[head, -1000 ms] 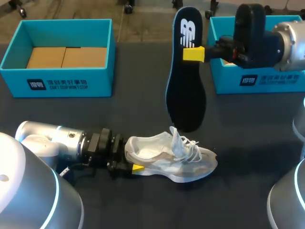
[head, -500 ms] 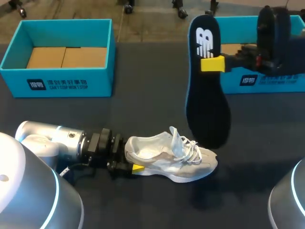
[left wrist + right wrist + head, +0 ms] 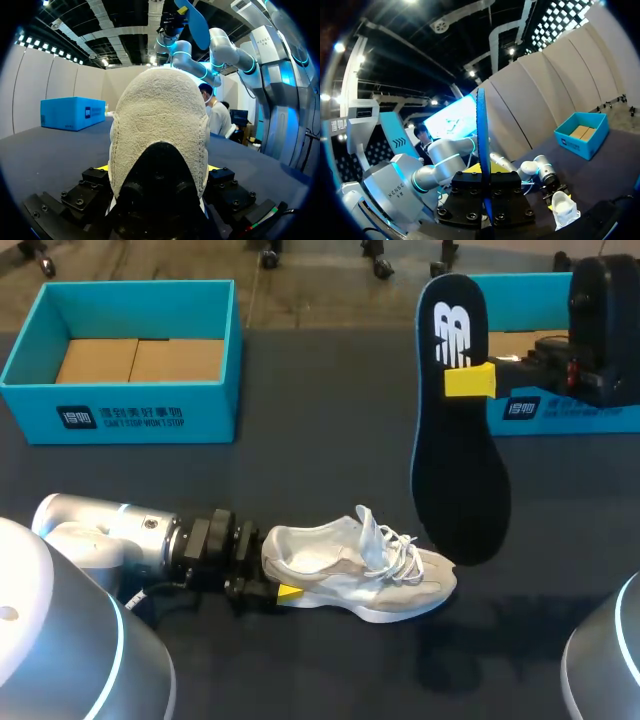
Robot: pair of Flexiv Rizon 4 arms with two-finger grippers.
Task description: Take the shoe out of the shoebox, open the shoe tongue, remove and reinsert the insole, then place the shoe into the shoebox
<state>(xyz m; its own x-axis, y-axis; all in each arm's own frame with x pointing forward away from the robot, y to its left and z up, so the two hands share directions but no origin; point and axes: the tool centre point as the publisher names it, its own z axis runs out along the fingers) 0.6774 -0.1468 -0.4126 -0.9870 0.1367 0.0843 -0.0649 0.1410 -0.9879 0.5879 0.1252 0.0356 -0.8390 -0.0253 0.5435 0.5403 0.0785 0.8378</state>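
Our left end effector (image 3: 275, 592) lies low on the counter (image 3: 300, 460), closed on the heel of the shoe (image 3: 355, 570). In the left wrist view the heel (image 3: 160, 130) fills the space between the fingers, with a strip of yellow showing on each side of it. The shoe is pale grey and white. It stands on its sole on the dark counter, outside both boxes, with its toe pointing away from the left end effector. Its tongue stands up above the laces.

Our right end effector (image 3: 470, 380) is closed on the insole (image 3: 455, 440), which it holds in the air by the heel part. The insole hangs upright, heel end up and toe end down. Its dark face is turned toward the head camera, and its lower end sits above the counter near the toe of the shoe. In the right wrist view the insole (image 3: 482, 150) appears edge-on between the fingers.

The left shoebox (image 3: 120, 415) is open at the far side of the counter and shows a brown cardboard floor. The right shoebox (image 3: 540, 410) stands behind the insole and our right arm, which partly hide it.
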